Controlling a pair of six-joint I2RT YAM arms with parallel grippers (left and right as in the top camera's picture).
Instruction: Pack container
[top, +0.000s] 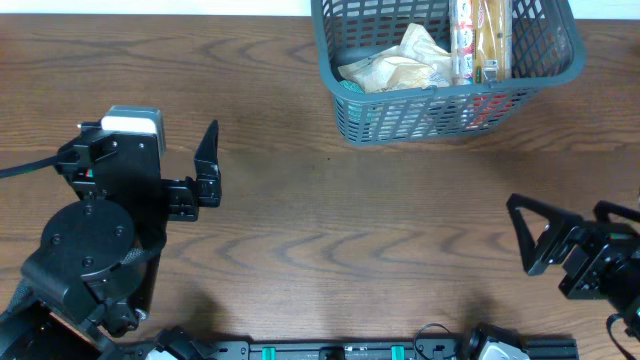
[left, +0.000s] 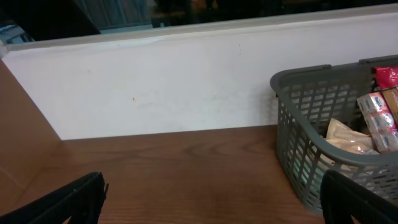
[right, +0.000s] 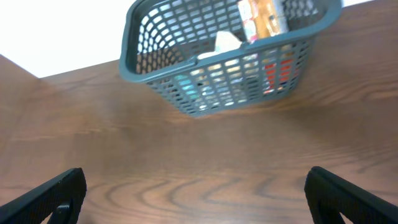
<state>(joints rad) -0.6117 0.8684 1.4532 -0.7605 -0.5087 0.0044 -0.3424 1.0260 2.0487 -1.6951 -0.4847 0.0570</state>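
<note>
The container (top: 400, 118), a dark grey-blue lattice basket, stands at the far edge of the wooden table, right of centre. It holds a crumpled beige packet (top: 400, 65), a long clear pack of biscuits (top: 478, 35) and a red packet (top: 490, 105) seen through the slots. My left gripper (top: 208, 168) is open and empty at the left, well short of the basket. My right gripper (top: 525, 237) is open and empty at the near right. The basket shows at the right of the left wrist view (left: 292, 130), beyond the open jaws (left: 211, 208), and at the top of the right wrist view (right: 217, 93), far from the open jaws (right: 196, 199).
A white wall (left: 155, 81) rises behind the table's far edge. Bare wood table (top: 350, 230) lies between the two arms and the basket. A black rail with cables (top: 400, 350) runs along the near edge.
</note>
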